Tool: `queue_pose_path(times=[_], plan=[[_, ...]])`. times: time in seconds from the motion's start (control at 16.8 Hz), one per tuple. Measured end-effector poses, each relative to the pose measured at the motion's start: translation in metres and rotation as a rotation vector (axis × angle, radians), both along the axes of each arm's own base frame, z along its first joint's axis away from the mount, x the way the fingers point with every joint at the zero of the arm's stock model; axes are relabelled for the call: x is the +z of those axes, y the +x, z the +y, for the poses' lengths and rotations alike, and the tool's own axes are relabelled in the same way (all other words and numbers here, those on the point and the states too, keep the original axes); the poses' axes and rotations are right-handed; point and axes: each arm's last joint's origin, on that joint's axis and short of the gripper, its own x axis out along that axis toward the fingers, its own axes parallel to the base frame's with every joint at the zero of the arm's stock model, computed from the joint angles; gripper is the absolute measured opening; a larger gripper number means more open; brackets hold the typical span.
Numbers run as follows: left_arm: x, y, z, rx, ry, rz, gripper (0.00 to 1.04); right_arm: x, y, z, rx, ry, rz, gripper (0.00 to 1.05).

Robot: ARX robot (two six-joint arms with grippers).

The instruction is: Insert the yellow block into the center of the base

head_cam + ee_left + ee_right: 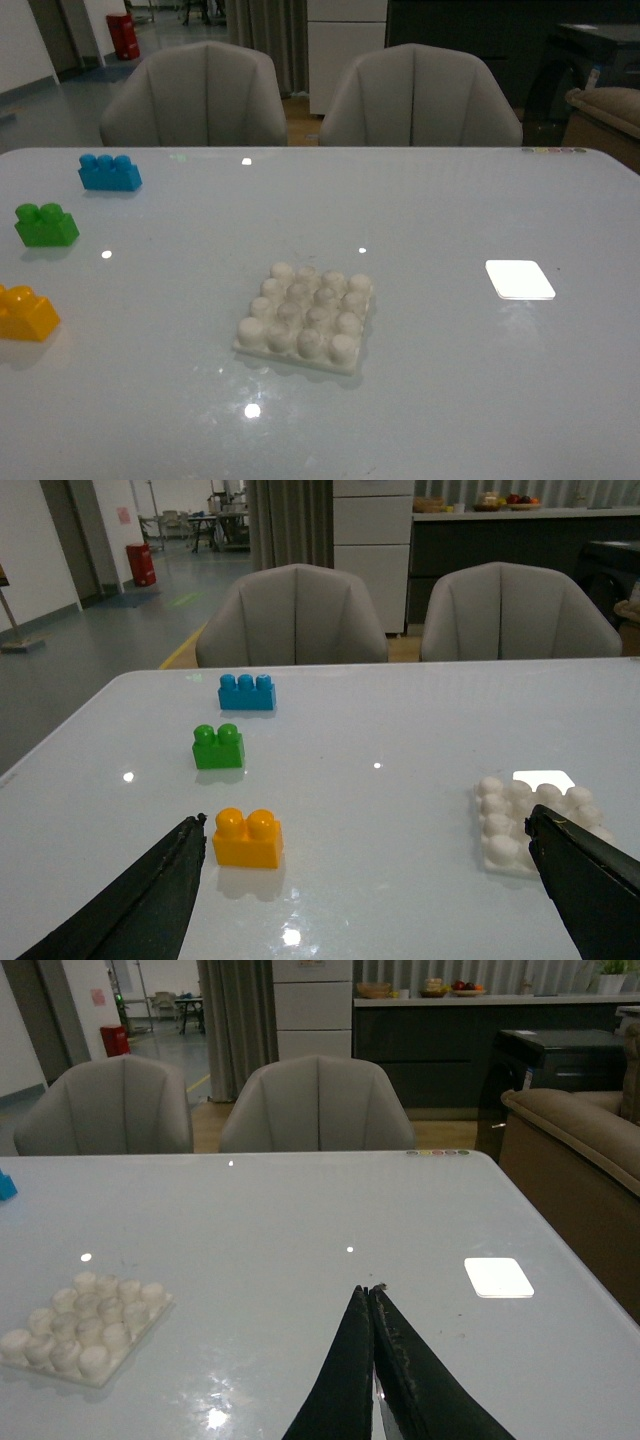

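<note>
The yellow block [25, 313] lies on the white table at the left edge of the front view. In the left wrist view the yellow block [247, 838] sits just beyond one black finger of my open left gripper [365, 825], which holds nothing. The white studded base [306, 317] lies at the table's middle; it also shows in the left wrist view [525, 825] and in the right wrist view [85, 1325]. My right gripper [368, 1290] is shut and empty above bare table. Neither arm shows in the front view.
A green two-stud brick [45, 224] and a blue three-stud brick [109, 173] lie beyond the yellow block at the left. A smooth bright white rectangle [519, 279] lies at the right. Two grey chairs [195, 97] stand behind the far table edge.
</note>
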Motion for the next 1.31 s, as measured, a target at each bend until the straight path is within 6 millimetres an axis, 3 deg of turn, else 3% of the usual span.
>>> queue_pose_path(times=[0.42,0.54,0.89,0.95,1.01,1.31], plan=[[0.0,0.0,0.0,0.0,0.0,0.0,0.98,-0.012,0.0,0.0,0.0,0.0,-0.002,0.02],[0.0,0.0,0.0,0.0,0.0,0.0,0.98,-0.012,0.0,0.0,0.0,-0.001,-0.002,0.25],[0.0,0.0,0.0,0.0,0.0,0.0,0.98,-0.012,0.0,0.0,0.0,-0.001,-0.002,0.8],[0.0,0.0,0.0,0.0,0.0,0.0,0.98,-0.012,0.0,0.0,0.0,-0.001,-0.002,0.95],[0.0,0.0,0.0,0.0,0.0,0.0,0.98,-0.012,0.0,0.0,0.0,0.0,-0.002,1.0],[0.0,0.0,0.0,0.0,0.0,0.0,0.98,-0.012,0.0,0.0,0.0,-0.001,-0.002,0.98]])
